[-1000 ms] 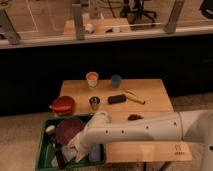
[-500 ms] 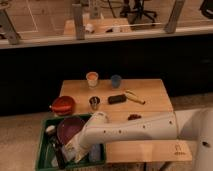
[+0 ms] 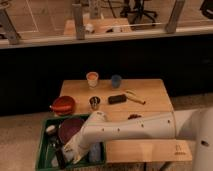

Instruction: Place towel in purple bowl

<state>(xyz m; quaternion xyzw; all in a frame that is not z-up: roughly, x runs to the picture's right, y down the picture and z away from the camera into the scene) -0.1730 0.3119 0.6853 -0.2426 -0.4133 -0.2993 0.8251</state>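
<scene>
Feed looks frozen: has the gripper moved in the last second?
Yes, slightly. The gripper sits low in the green bin, at a slightly different spot on the near side of the purple bowl.

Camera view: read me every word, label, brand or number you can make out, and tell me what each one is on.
No text here can be read.
Table: a small dark mark near its front right corner, too blurred to read.
End effector, down in the green bin next to the purple bowl: no readable label on any of them.
</scene>
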